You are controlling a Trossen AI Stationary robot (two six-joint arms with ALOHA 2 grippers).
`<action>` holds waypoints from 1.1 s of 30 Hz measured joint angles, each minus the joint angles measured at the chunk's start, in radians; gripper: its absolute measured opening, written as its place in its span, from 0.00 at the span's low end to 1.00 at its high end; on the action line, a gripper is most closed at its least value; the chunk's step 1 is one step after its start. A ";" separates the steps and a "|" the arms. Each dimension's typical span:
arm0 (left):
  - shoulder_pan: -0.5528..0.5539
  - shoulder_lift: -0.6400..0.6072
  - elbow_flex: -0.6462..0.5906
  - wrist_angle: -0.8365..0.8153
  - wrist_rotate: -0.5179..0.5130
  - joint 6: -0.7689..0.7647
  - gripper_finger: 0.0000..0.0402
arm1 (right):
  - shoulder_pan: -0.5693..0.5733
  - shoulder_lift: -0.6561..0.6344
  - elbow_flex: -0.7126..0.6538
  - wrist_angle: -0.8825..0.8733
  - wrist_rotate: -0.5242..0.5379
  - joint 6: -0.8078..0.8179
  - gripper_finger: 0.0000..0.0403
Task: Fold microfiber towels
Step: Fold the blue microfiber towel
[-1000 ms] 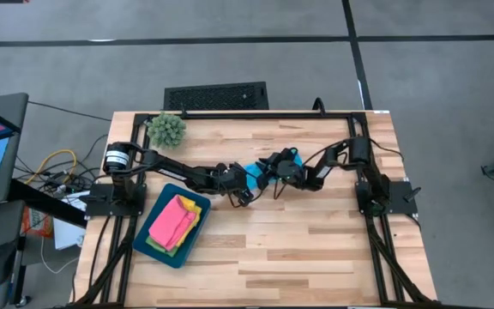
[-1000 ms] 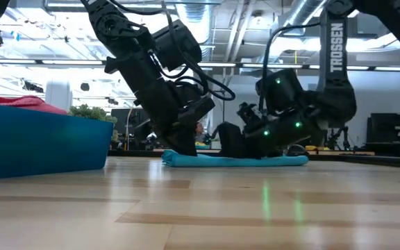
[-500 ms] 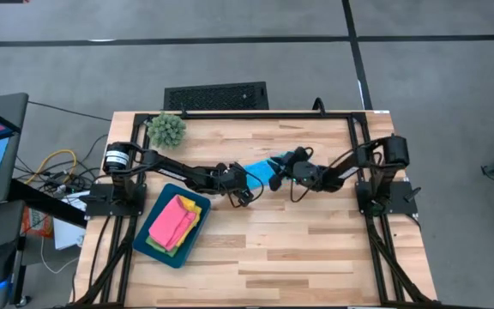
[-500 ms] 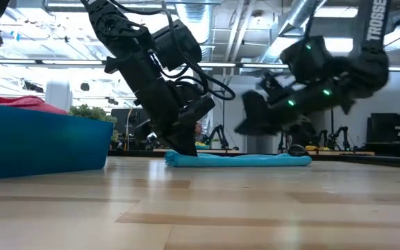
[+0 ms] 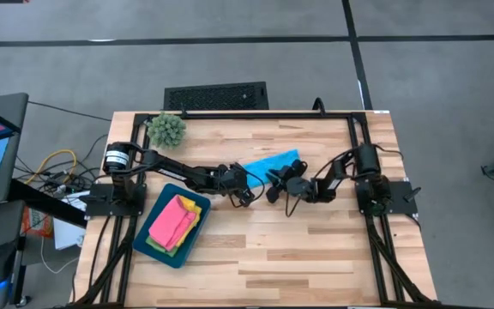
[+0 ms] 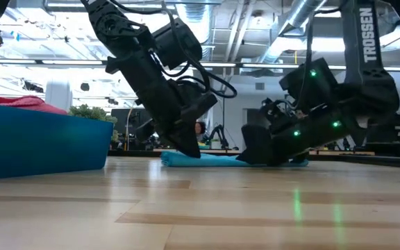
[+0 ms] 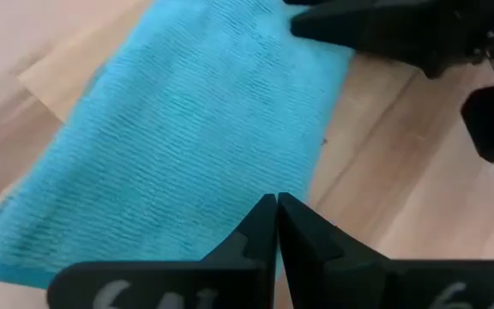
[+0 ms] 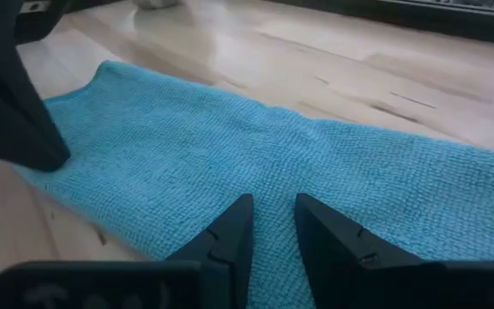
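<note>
A light blue microfiber towel [image 5: 271, 161], folded into a long strip, lies flat on the table's middle; it also shows in the left wrist view [image 7: 187, 137] and the right wrist view [image 8: 256, 146]. My left gripper [image 5: 247, 176] is shut, its tips down on the strip's left end. My right gripper [image 5: 272, 182] sits low at the strip's near long edge. Its fingers [image 8: 234, 223] stand a little apart over the cloth, with nothing between them. My left gripper presses its shut fingertips [image 7: 274, 210] down on the towel's left end [image 8: 75, 142], close to the near corner. It comes slanting down from the table's left. The towel lies flat under it. My right gripper is over the towel's near edge [image 8: 273, 184]; whether it touches, I cannot tell.
A dark teal tray [image 5: 194, 239] at the near left holds a pink towel [image 5: 174, 221] on top of yellow and green ones. A spiky green plant ball [image 5: 167, 129] sits at the far left corner. Bare wood lies toward the near and right edges.
My right gripper rose off the towel toward the table's right edge. It then swung back and sank to the towel's near long edge. Its finger gap stayed the same. The folded strip stayed flat in place.
</note>
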 joint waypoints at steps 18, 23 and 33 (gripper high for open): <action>-0.006 -0.146 0.017 -0.222 -0.024 -0.503 0.21 | 0.007 -0.593 -0.008 -0.469 -0.034 -0.071 0.29; 0.002 -0.137 0.016 -0.243 -0.043 -0.607 0.47 | 0.014 -0.858 -0.008 -0.681 -0.035 -0.072 0.29; 0.026 -0.083 -0.003 -0.286 -0.011 -0.936 0.74 | 0.033 -1.192 -0.008 -0.948 -0.054 -0.088 0.29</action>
